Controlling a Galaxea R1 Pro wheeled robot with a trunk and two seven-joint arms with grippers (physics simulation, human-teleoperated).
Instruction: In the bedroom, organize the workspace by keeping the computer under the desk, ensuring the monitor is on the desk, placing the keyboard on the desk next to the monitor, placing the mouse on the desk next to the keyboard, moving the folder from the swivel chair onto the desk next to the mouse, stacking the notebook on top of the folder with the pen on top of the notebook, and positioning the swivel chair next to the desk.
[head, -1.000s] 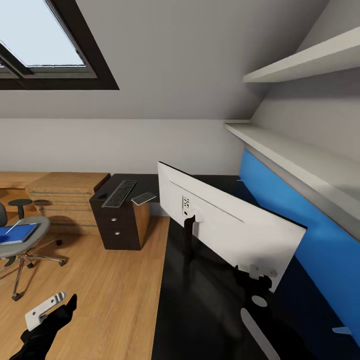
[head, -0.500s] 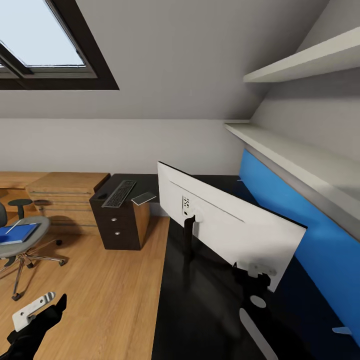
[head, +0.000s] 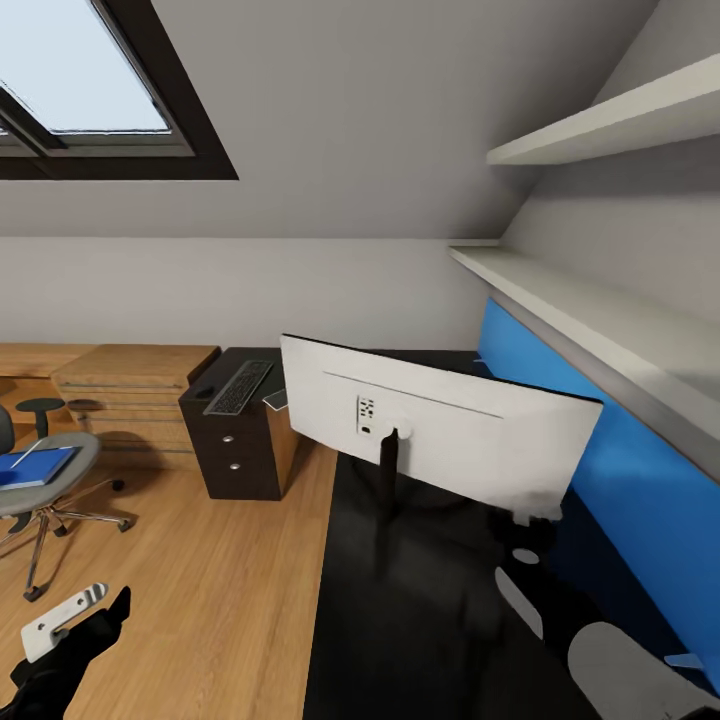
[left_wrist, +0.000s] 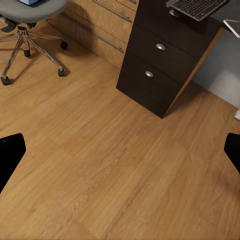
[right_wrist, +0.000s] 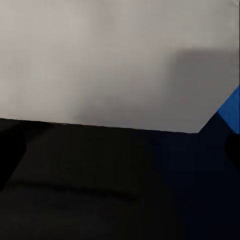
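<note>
— Left gripper first: what can you tell me?

— Your left one hangs released at the lower left of the head view. The wrist camera cuts its black fingers off at both side edges, wide apart over bare wooden floor.

— And my right gripper?

— Harder. Its dark fingers barely stand out against the black desk. They look spread, clasping nothing. In the head view it is only a blur at the monitor's lower right corner.

— Where is the monitor?

— Upright on the desk, centre frame, pale back toward you, so its screen is hidden. Its lower edge sits just ahead of your right fingers; whether they touch it, you cannot tell.

— Other things?

— Your keyboard lies on the black drawer unit, left of the monitor, well apart from both grippers. A pale flat item beside it is mostly hidden behind the monitor's left corner. At the left edge, the swivel chair is cut off, with the blue folder on its seat, above your left gripper in the frame.
</note>
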